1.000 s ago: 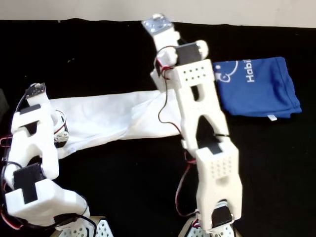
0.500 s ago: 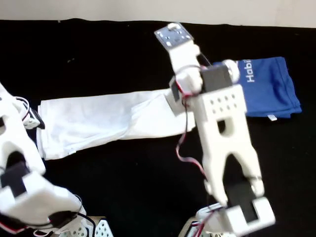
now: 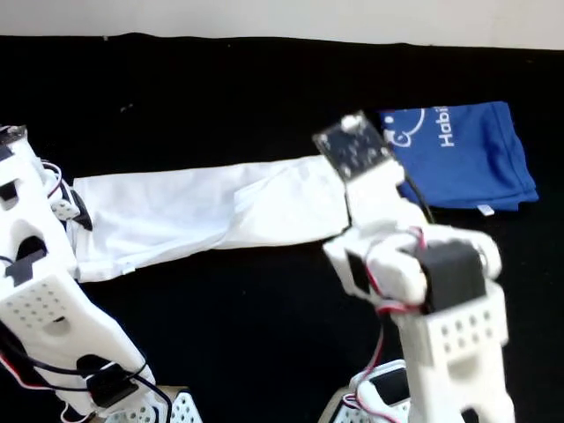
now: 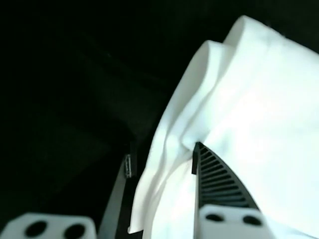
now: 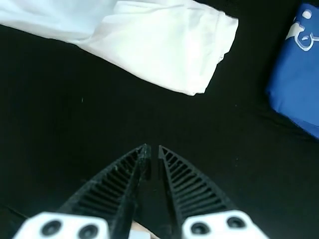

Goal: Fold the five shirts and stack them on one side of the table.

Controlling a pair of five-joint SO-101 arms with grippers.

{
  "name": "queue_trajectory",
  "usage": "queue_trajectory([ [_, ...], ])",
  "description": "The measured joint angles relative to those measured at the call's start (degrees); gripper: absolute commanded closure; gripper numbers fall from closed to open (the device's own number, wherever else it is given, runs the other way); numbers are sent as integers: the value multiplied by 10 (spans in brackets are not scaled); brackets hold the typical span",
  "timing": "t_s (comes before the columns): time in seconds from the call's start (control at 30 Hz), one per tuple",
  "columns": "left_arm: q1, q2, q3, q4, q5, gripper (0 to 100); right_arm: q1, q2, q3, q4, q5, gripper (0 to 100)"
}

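Observation:
A white shirt, folded into a long strip, lies across the middle of the black table. My left gripper is at the strip's left end. In the left wrist view a fold of the white shirt sits between the jaws of my left gripper, which is open. My right gripper hangs shut and empty over bare table, a little in front of the white shirt's right end. A folded blue shirt lies at the back right, also visible as the blue shirt in the right wrist view.
The right arm's white body stands over the front right of the table. The left arm rises along the left edge. A pale wall borders the table's far side.
The right arm has drawn back from the white shirt's right end toward the front. The left arm swung left, but the shirt's left end stayed about where it was.

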State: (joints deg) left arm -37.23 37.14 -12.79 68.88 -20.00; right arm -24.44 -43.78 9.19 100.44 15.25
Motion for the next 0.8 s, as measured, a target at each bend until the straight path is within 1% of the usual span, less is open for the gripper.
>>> queue_trajectory([
  [0.07,0,29,-40,30,-18,880,0,-25,7,0,6,957],
  [0.13,0,59,-80,59,-45,986,0,-40,12,0,8,957],
  [0.17,4,75,-99,71,-58,995,0,-44,14,0,8,957],
  [0.2,4,91,-120,80,-69,980,-1,-45,19,0,8,957],
  [0.37,2,182,-238,105,-110,991,2,-47,69,0,8,957],
  [0.47,-18,236,-334,130,-131,991,54,-47,117,0,8,957],
  [0.63,-62,319,-520,180,-140,991,137,-47,158,-1,8,957],
  [0.7,-74,345,-595,213,-145,991,156,-47,172,-15,8,957],
  [0.8,-74,357,-685,283,-154,991,179,-47,214,-46,8,957],
])
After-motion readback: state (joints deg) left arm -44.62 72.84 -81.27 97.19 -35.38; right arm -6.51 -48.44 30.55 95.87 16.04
